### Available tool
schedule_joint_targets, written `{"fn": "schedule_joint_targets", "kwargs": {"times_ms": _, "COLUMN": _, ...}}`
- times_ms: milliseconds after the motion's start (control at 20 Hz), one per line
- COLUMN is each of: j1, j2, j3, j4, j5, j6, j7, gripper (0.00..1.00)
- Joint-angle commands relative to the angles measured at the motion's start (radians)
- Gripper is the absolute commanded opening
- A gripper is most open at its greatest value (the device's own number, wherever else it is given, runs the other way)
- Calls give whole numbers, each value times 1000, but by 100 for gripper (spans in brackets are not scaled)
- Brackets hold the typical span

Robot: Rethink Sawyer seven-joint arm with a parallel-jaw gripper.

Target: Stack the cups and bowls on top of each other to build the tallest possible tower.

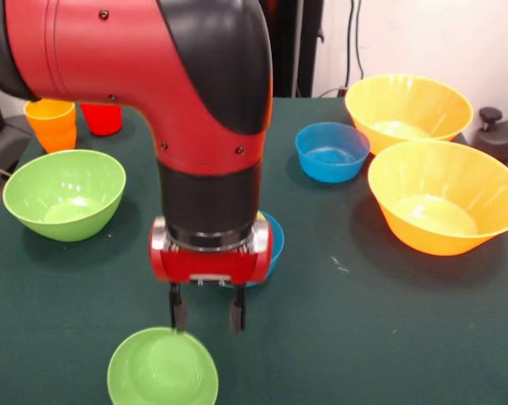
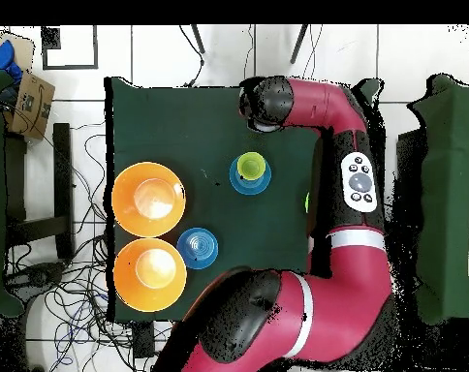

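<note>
The tool point(image 1: 208, 317) hangs over the dark green desk point(image 1: 338, 337), its two black fingers fully parted and holding nothing, just above the far rim of the small glossy green plastic bowl point(image 1: 163, 369); behind the wrist sits a small blue bowl point(image 1: 273, 240), mostly hidden; a second small blue bowl point(image 1: 331, 152) stands beside two very large orange bowls point(image 1: 444, 198); the large green bowl point(image 1: 64, 194), orange translucent cup point(image 1: 51, 124) and red cup point(image 1: 102, 119) stand on the opposite side.

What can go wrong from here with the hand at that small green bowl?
1. The hand is open at the far rim of the small green bowl; a finger may clip the rim and tip it.
2. That bowl sits at the table's near edge and may slide off.
3. The arm hides the blue bowl behind it.
</note>
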Motion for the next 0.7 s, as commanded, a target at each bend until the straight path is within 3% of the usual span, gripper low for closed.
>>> {"fn": "schedule_joint_targets", "kwargs": {"times_ms": 50, "j1": 32, "j2": 171, "j3": 111, "j4": -115, "j5": -67, "j6": 15, "j7": -266, "gripper": 100}}
{"fn": "schedule_joint_targets", "kwargs": {"times_ms": 300, "j1": 74, "j2": 186, "j3": 53, "j4": -181, "j5": -94, "j6": 100, "j7": -216, "gripper": 100}}
{"fn": "schedule_joint_targets", "kwargs": {"times_ms": 500, "j1": 90, "j2": 224, "j3": 29, "j4": -256, "j5": -109, "j6": 217, "j7": -267, "gripper": 100}}
{"fn": "schedule_joint_targets", "kwargs": {"times_ms": 700, "j1": 92, "j2": 220, "j3": 27, "j4": -257, "j5": -104, "j6": 242, "j7": -290, "gripper": 100}}
